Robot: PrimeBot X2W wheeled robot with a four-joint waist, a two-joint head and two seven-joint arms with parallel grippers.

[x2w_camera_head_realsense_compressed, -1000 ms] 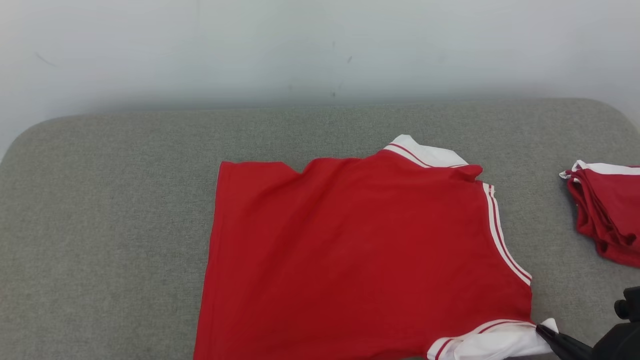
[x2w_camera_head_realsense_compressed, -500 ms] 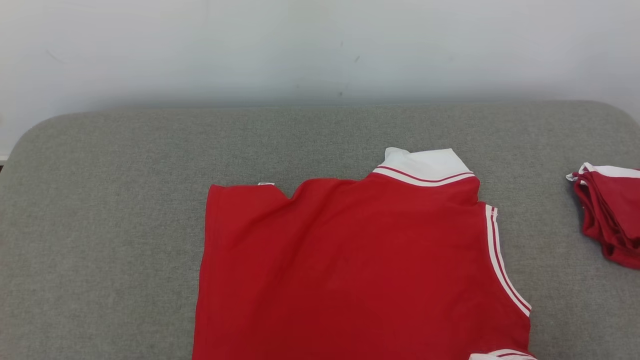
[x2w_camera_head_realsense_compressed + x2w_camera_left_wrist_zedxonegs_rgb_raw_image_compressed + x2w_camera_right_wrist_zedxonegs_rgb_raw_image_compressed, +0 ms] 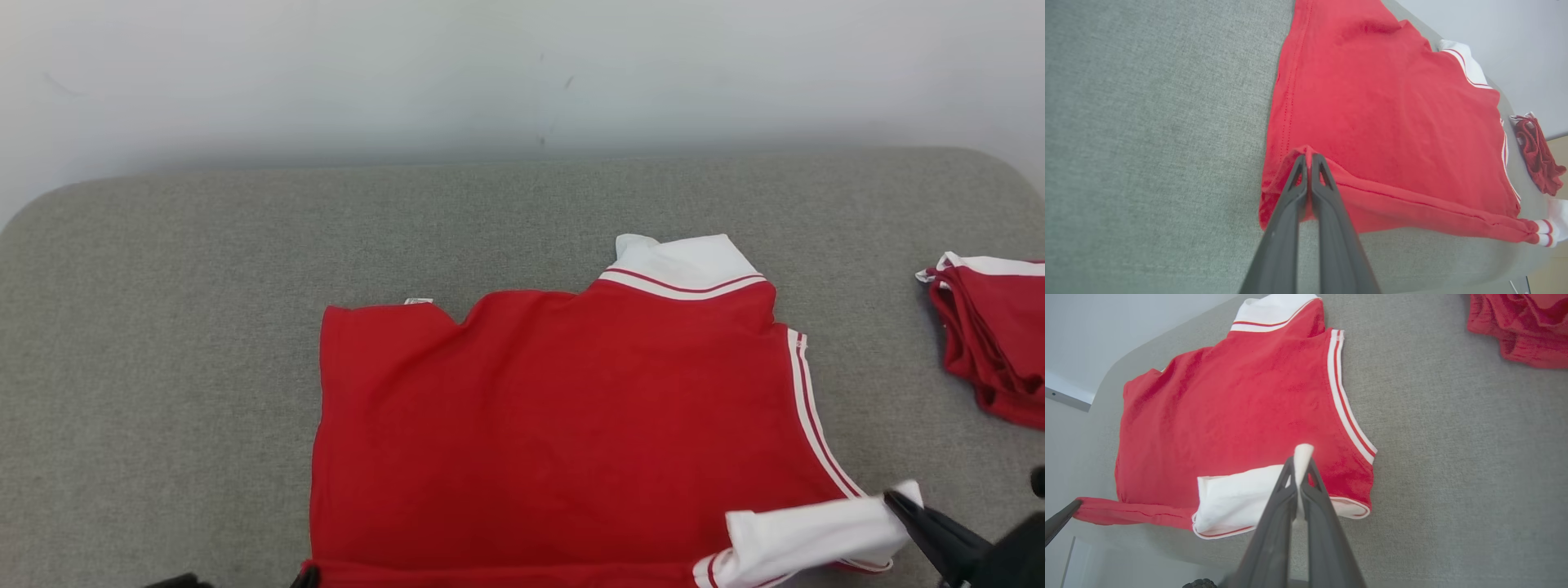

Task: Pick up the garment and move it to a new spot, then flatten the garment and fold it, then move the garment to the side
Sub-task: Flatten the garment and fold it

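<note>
The garment point(image 3: 555, 425) is a red polo shirt with a white collar and white sleeves, lying spread out on the grey padded surface point(image 3: 163, 327). My left gripper point(image 3: 1308, 157) is shut on the red hem at the garment's near left corner and holds it a little off the padding; its tip just shows at the head view's bottom edge point(image 3: 306, 578). My right gripper point(image 3: 894, 500) is shut on the tip of the white sleeve point(image 3: 1237, 498), which lies folded over the red body. In the right wrist view the fingers point(image 3: 1299, 459) pinch that white cloth.
A pile of folded red garments point(image 3: 992, 335) lies at the far right of the surface. A pale wall stands behind. The padding's near edge runs just under both grippers, with open grey padding to the left.
The head view has shifted. The collar now lies flat and the garment's far edge sits nearer. The white sleeve and my right gripper are back in view, the sleeve laid over the red body.
</note>
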